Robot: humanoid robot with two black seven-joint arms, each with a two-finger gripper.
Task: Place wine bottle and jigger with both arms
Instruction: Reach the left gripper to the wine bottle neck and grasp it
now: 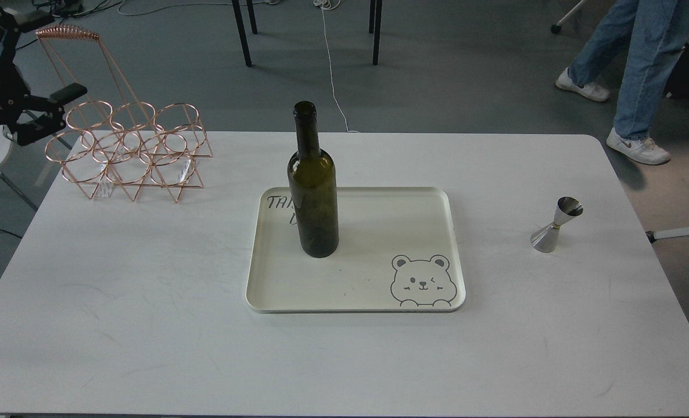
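Note:
The dark olive-green wine bottle (314, 197) stands upright on the left half of a cream tray (379, 290) with a bear drawing, at the table's middle. The steel jigger (555, 225) stands upright on the bare table at the right, well clear of the tray. My left gripper (54, 109) is at the far left, raised beside the copper wire rack (126, 148). Its two fingers are spread apart and hold nothing. It is far from the bottle. My right arm and gripper are out of view.
The wire rack stands at the table's back left corner, just right of my left gripper. A person in jeans (635, 75) walks on the floor behind the table's right side. Black chair legs (243, 35) stand behind the table.

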